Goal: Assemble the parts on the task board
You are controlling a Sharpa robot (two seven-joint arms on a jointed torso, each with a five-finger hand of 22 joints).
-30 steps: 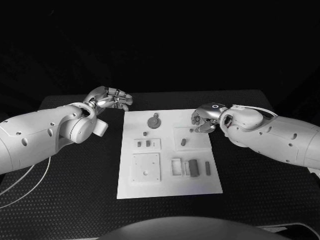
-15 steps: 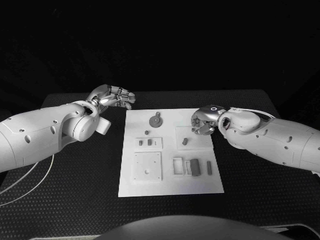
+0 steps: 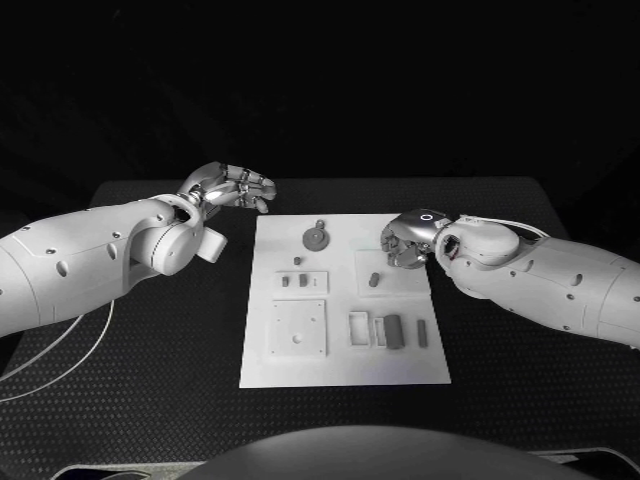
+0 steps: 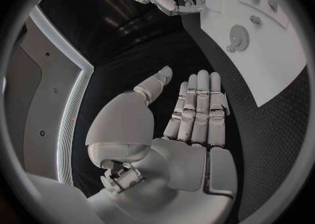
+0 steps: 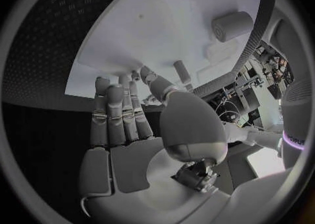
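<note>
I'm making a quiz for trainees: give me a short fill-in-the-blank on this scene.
1. The task board is ____ in colour.
2. The round gear-like part lies at the board's ____ end from the robot.
3. The left hand hovers over the ____ table, holding nothing.
4. The ____ hand hovers over the board's edge.

Missing: white; far; black; right

One white task board (image 3: pixel 345 370) lies before me on one black table (image 3: pixel 147 400). On the board I count one round gear-like part (image 3: pixel 316 238), about seven small bar-shaped parts (image 3: pixel 392 330), and one square plate (image 3: pixel 297 329). Two hands are mine: left hand (image 3: pixel 231 187), right hand (image 3: pixel 405 243).
</note>
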